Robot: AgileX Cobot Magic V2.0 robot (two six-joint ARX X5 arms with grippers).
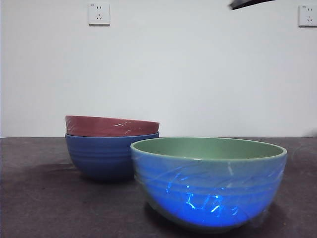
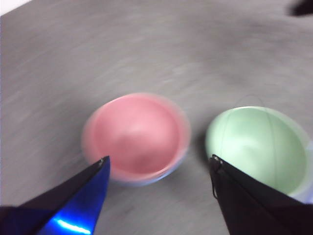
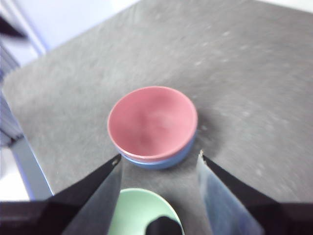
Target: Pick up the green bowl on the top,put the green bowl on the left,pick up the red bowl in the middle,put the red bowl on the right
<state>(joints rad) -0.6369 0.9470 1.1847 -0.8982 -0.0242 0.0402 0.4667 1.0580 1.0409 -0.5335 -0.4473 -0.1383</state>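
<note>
A green bowl [image 1: 208,148] sits upright and empty on the dark counter [image 1: 39,208], its glossy ribbed outside reflecting blue. Near it, not touching, an empty red bowl [image 1: 111,126] is nested upright in a blue bowl [image 1: 101,156].

Green bowl [image 1: 208,183] – glossy, ribbed outer wall with bluish glare streaks, smooth satin inside, looks like glazed ceramic or hard plastic. Red bowl [image 1: 112,126] – same gloss, small white highlights on its rim. Blue bowl [image 1: 109,156] under it – ribbed, shiny. Surface [image 1: 44,208] – dark grey, matt, finely speckled. Wall [image 1: 198,69] plain matt white; sockets [image 1: 99,13] smooth white plastic.
</note>
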